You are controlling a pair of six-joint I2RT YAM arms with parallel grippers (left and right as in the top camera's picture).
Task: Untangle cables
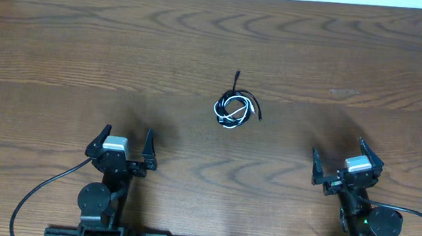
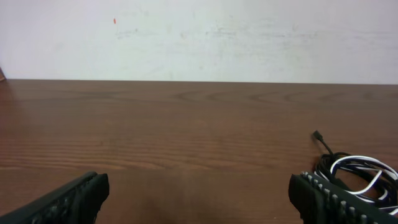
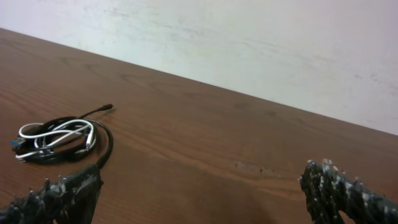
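Note:
The black and white cables (image 1: 235, 108) lie wound together in a small coil at the middle of the wooden table, with one black plug end sticking out toward the far side. The coil shows at the right edge of the left wrist view (image 2: 357, 174) and at the left of the right wrist view (image 3: 59, 138). My left gripper (image 1: 126, 143) is open and empty, near the front left. My right gripper (image 1: 345, 163) is open and empty, near the front right. Both are well short of the coil.
The brown wooden table (image 1: 126, 51) stretches around the coil. A pale wall (image 2: 199, 37) stands behind its far edge. Thick black wires (image 1: 39, 191) run from the arm bases at the front edge.

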